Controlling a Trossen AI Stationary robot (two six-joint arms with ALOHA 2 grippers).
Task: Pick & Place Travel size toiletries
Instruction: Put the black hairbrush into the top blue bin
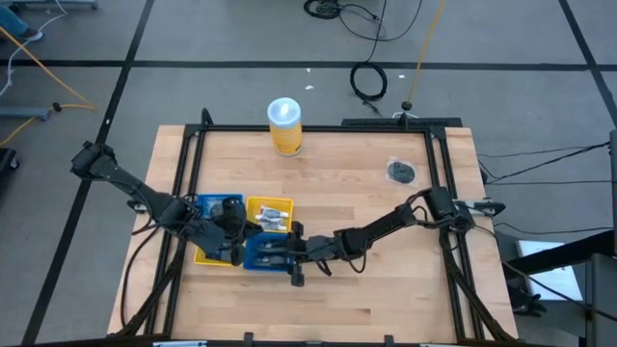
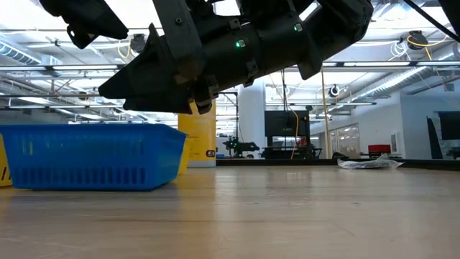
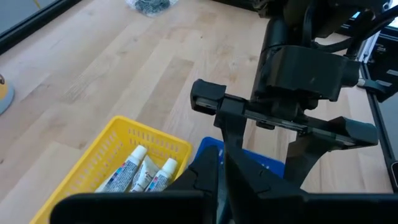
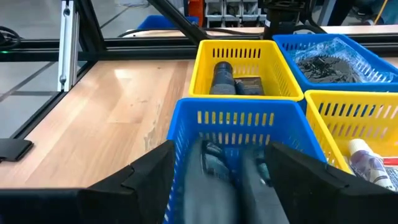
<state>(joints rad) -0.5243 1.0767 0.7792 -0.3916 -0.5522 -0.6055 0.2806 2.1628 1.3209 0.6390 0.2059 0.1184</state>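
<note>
The right gripper (image 4: 227,180) is hovering over the near blue tray (image 4: 233,118), fingers spread, with dark wrapped toiletries (image 4: 214,165) lying inside it (blurred between the fingers). The left gripper (image 3: 221,180) is waiting above the trays, fingers pressed together.

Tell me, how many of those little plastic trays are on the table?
4, packed in a square block near the table's front left: one yellow tray and one blue tray on the far side from the right gripper's camera, another blue tray and yellow tray nearer it.
</note>
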